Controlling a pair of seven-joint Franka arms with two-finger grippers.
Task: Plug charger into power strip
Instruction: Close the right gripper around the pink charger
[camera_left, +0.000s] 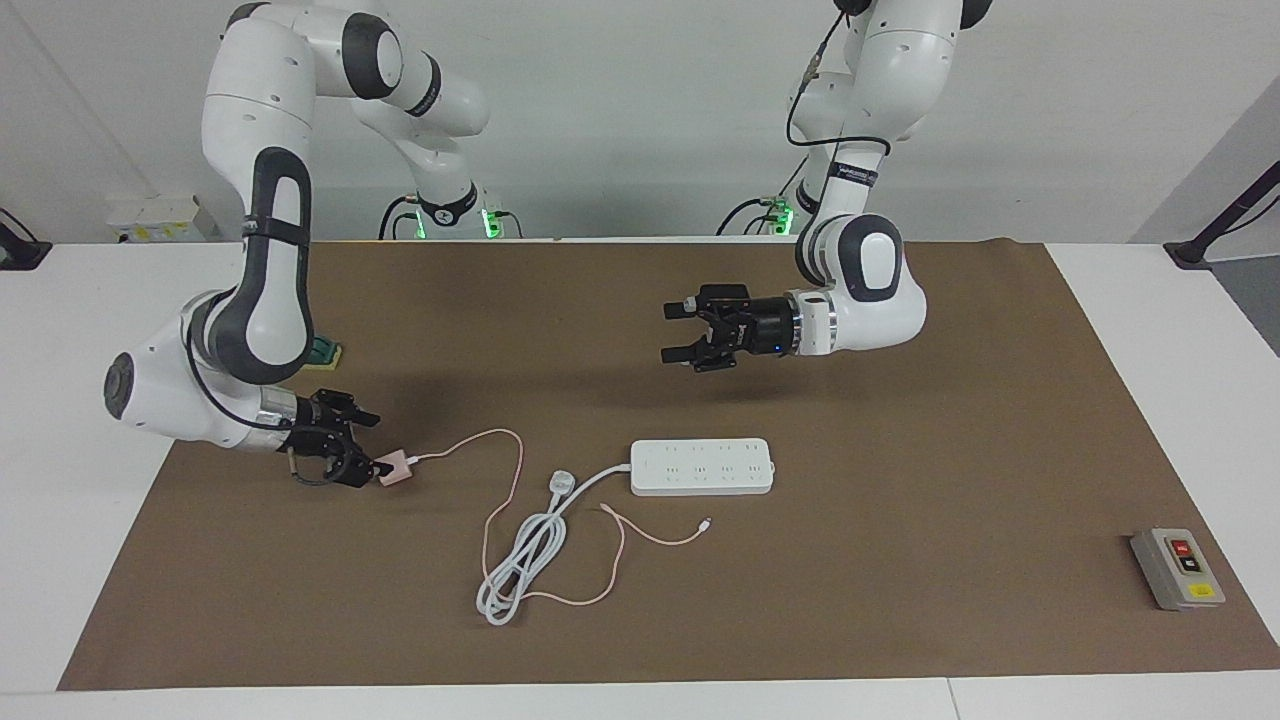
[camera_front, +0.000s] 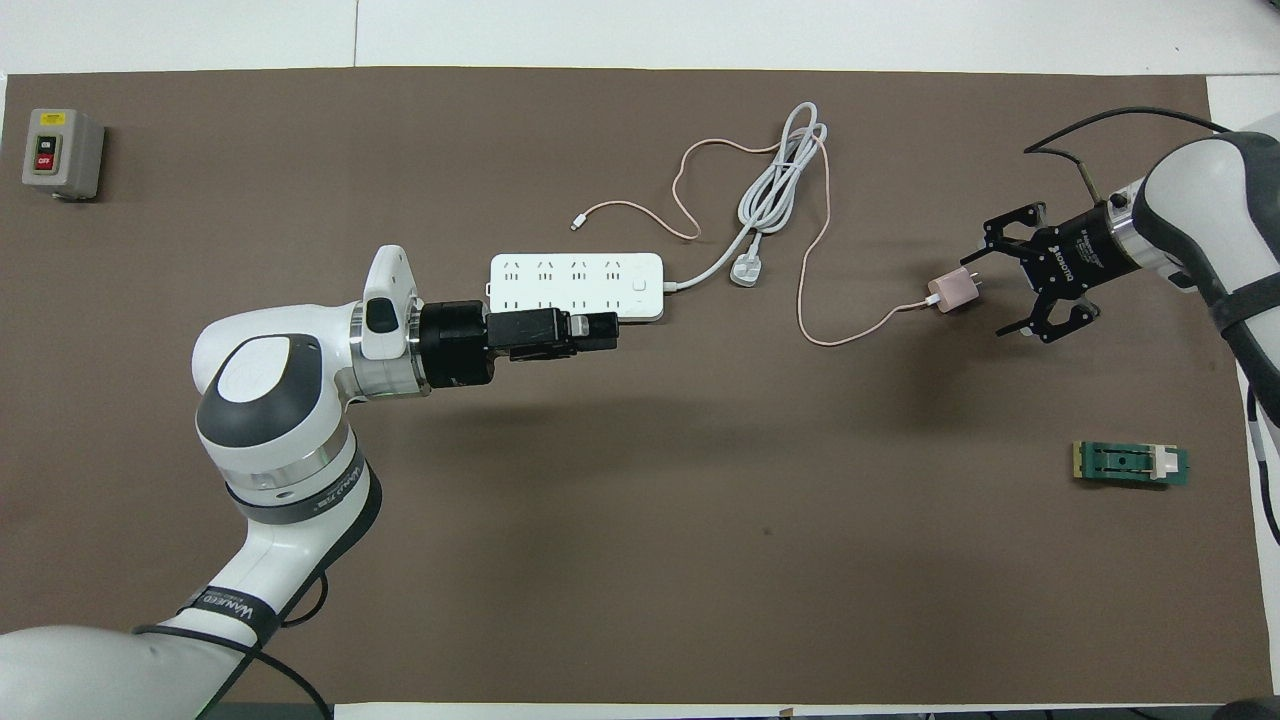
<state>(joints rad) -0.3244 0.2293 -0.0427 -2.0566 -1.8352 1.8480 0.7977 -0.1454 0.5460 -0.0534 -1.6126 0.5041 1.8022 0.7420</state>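
The pale pink charger (camera_left: 397, 467) (camera_front: 953, 290) lies on the brown mat toward the right arm's end, and its thin pink cable (camera_front: 812, 250) loops off toward the power strip. My right gripper (camera_left: 368, 447) (camera_front: 990, 285) is low and open, with its mouth right at the charger's prong end. The white power strip (camera_left: 702, 466) (camera_front: 575, 286) lies flat mid-table, sockets up. My left gripper (camera_left: 668, 332) (camera_front: 605, 330) hangs open and level above the mat, over the strip's edge nearer the robots, holding nothing.
A white three-pin plug (camera_left: 560, 484) (camera_front: 745, 270) with its coiled thick cord lies beside the strip. A grey switch box (camera_left: 1178, 568) (camera_front: 60, 152) sits at the left arm's end. A green block (camera_front: 1130, 464) lies nearer the robots than the charger.
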